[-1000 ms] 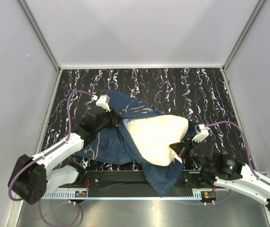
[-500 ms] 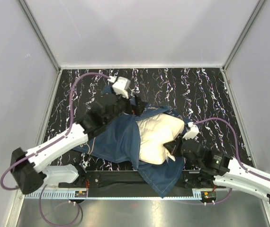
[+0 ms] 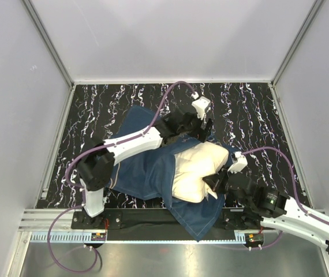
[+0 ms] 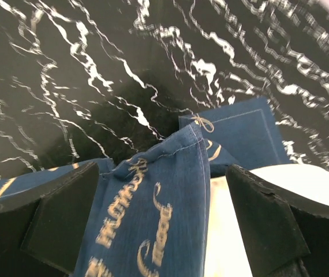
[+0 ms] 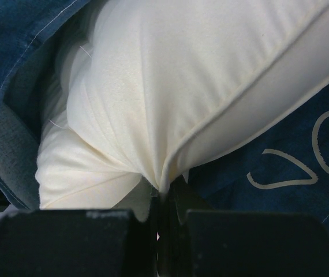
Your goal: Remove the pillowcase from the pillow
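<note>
Some of the pillow [image 3: 202, 167] is hidden under the pillowcase [image 3: 144, 170], mid-frame on the worktop [image 3: 95, 109]. At lower right, the right claw [image 5: 163, 193] is pressed together on the pillow's seamed corner. Farther up, the left claw [image 4: 163, 170] stands wide apart, the pillowcase's hem lying between its fingers [image 4: 60, 225]; whether they touch it is unclear.

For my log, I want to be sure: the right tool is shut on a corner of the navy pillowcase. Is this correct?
No. The right tool is shut on a corner of the cream pillow, not the navy pillowcase, as the right wrist view shows.
</note>
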